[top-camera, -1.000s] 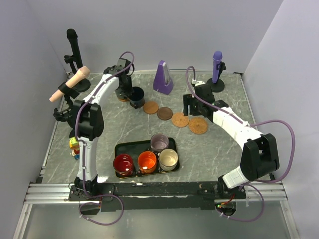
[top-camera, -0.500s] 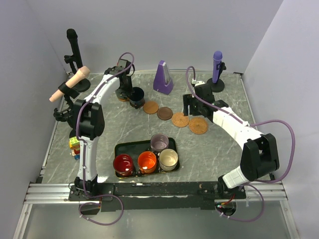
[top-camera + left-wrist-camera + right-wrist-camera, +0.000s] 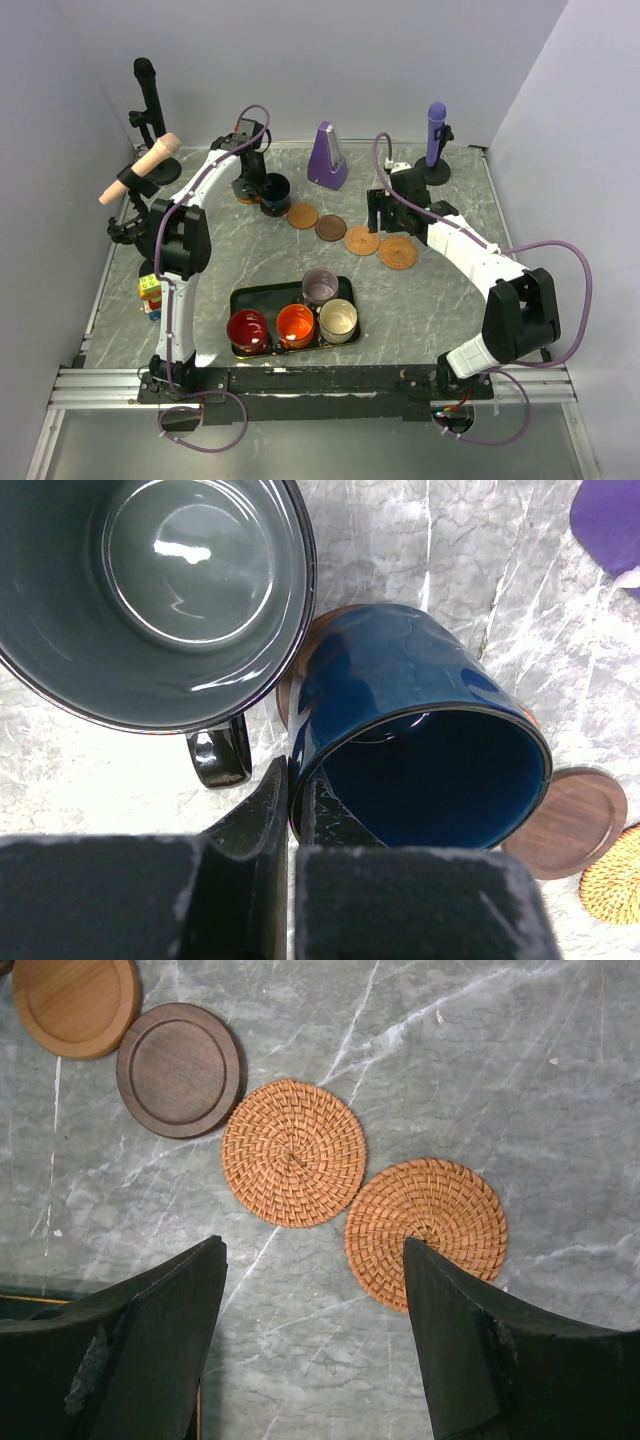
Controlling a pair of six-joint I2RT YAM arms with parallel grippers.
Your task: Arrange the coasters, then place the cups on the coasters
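Broadly, the grey marble-patterned table [image 3: 440, 310] is hemmed by pale walls at the back and on both sides, with the arms' mounting rail along its near edge. The white left arm [image 3: 190, 215] stretches to the far left of the table, and the white right arm [image 3: 470, 260] bends in from the right towards the middle.

A black rectangular tray [image 3: 270, 293] lies near the front edge and holds the pale lilac mug [image 3: 320, 286], red mug [image 3: 247, 328], orange mug [image 3: 295, 323] and cream mug [image 3: 338, 319]. A strip of marble separates the tray from the arc of coasters behind it. A purple metronome [image 3: 327, 157] stands by the back edge, just behind that arc.

The left gripper [image 3: 292, 780] is pinched tight on the wall of the navy blue mug [image 3: 420, 740], one finger outside and one inside the rim. That mug looks tilted over an orange-brown coaster [image 3: 287, 685] that shows only at its edge. Whether they touch cannot be told. The dark green-grey mug [image 3: 150, 580] stands just beside it, its handle towards the fingers.

The right gripper [image 3: 312, 1250] hovers with its jaws spread wide, holding nothing. Under it, two woven orange-brown discs [image 3: 293, 1153] [image 3: 425, 1232] lie touching or nearly so. A dark wooden disc [image 3: 180, 1070] and a light wooden disc [image 3: 75, 1005] carry the line on to the left.
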